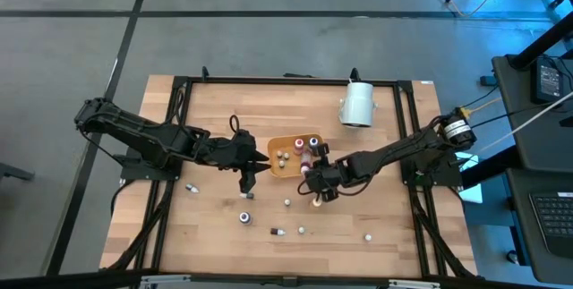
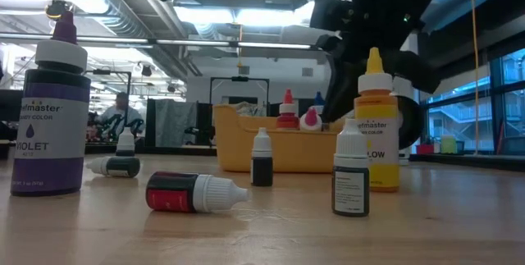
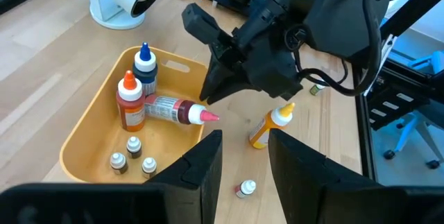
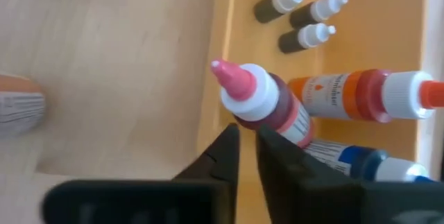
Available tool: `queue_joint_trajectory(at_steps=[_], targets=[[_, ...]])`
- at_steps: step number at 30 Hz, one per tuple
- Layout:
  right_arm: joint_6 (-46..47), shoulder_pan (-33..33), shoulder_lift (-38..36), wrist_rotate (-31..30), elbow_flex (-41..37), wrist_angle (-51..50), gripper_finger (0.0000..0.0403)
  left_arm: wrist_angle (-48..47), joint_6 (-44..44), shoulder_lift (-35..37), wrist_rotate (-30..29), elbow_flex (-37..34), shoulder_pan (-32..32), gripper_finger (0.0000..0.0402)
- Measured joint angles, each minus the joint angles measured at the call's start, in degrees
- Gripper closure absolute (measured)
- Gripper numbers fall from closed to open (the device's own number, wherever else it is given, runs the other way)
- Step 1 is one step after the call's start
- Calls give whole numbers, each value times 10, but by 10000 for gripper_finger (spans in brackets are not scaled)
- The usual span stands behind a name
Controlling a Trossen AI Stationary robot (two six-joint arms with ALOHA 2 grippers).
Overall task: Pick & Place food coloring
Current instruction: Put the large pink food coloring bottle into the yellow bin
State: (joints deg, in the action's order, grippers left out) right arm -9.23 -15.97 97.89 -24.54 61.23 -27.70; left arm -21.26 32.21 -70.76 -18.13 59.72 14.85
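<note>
The orange tray [image 3: 83,137] holds six food coloring bottles: three small dark vials [image 3: 132,160], an orange-capped bottle [image 3: 129,102] and a blue-capped bottle [image 3: 145,68] standing, and a pink-tipped bottle [image 3: 177,109] lying with its tip over the tray's rim. The right gripper [image 1: 315,174] is just beside the tray's edge, its fingers slightly apart with nothing between them, next to the pink-tipped bottle. A yellow bottle [image 3: 269,125] stands on the table [image 1: 394,226] near this gripper. The left gripper [image 1: 248,182] hovers on the tray's other side, its fingers partly apart and empty. About seven more small bottles lie scattered on the front part of the table, with wide free wood between them. One white cylinder [image 1: 357,104] lies near the far edge.
</note>
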Motion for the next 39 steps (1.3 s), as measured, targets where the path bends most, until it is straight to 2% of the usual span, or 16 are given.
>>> queue_joint_trajectory(at_steps=[9, 15, 21, 34, 39], targets=[[-1, 0, 0, -1, 0, -4, 190, 0, 0, 0, 0, 0, 0, 288], [2, 0, 0, -27, 0, 4, 134, 0, 0, 0, 3, 0, 0, 288], [-30, -1, 2, -25, -4, 48, 131, 0, 0, 0, 2, 0, 0, 288], [-96, -1, 27, -13, -16, 100, 165, -4, 0, 0, 2, 0, 0, 288], [-109, -1, 43, -27, -16, 106, 183, -5, 0, 0, 2, 0, 0, 288]])
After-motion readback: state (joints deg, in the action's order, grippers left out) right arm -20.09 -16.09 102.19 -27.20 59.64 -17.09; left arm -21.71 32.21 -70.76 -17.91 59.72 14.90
